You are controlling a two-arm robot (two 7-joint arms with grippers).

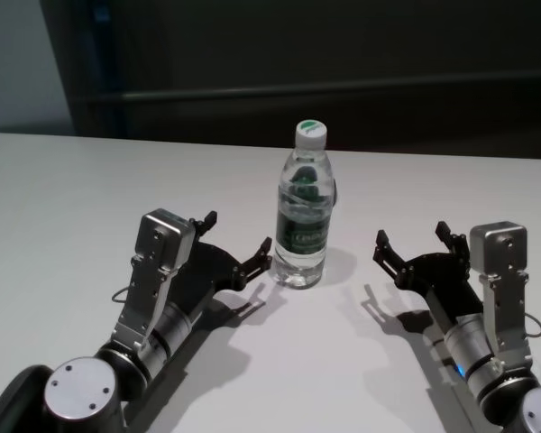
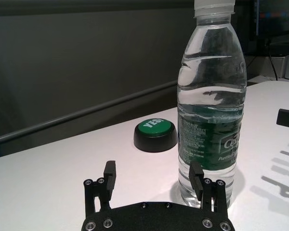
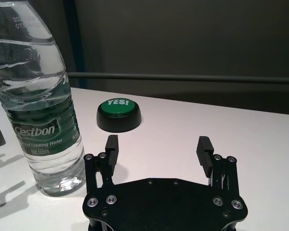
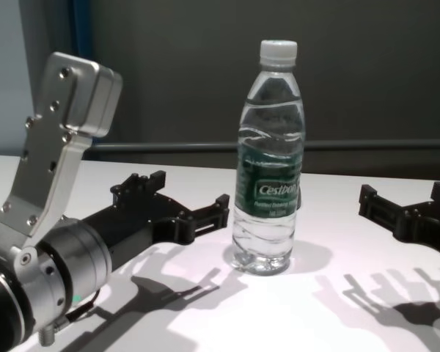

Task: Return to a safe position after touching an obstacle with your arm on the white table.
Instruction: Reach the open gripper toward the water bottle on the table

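Note:
The clear water bottle [image 1: 304, 216] with a white cap and dark green label stands upright on the white table [image 1: 72, 198]. It also shows in the chest view [image 4: 270, 169] and in both wrist views [image 2: 212, 110] [image 3: 36, 101]. My left gripper [image 1: 238, 233] is open and empty, low over the table just left of the bottle. Its inner fingertip [image 4: 221, 202] is very close to the bottle's side; I cannot tell if they touch. My right gripper [image 1: 411, 234] is open and empty, to the right of the bottle with a clear gap.
A small dark dome button with a green "YES!" top [image 2: 155, 134] sits on the table behind the bottle; it also shows in the right wrist view [image 3: 118, 114]. The table's far edge meets a dark wall with a horizontal rail [image 4: 169, 147].

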